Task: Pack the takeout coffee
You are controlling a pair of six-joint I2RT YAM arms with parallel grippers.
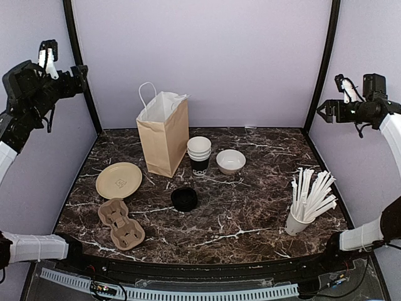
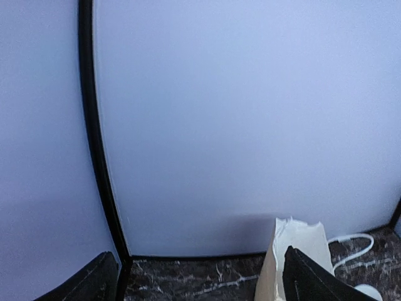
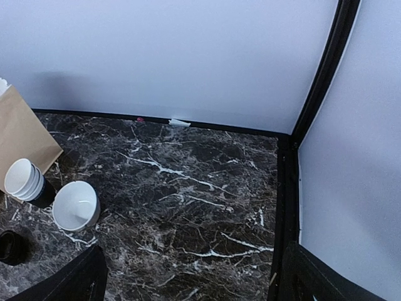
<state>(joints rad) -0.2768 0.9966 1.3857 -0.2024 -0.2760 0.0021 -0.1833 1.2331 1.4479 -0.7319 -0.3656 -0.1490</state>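
A stack of black coffee cups (image 1: 199, 155) is set on the marble table (image 1: 263, 188), well below both raised grippers and between them. A paper bag (image 1: 164, 135) stands just beside it toward the left gripper (image 1: 80, 75), and a white bowl (image 1: 230, 161) toward the right gripper (image 1: 322, 111). A black lid (image 1: 183, 199) is laid nearer the arm bases. Both grippers are spread wide, and nothing is held by either.

The left arm (image 1: 15, 125) and right arm (image 1: 393, 135) are raised high. The left gripper (image 1: 80, 78) and right gripper (image 1: 323, 111) face the back wall, jaws spread wide.
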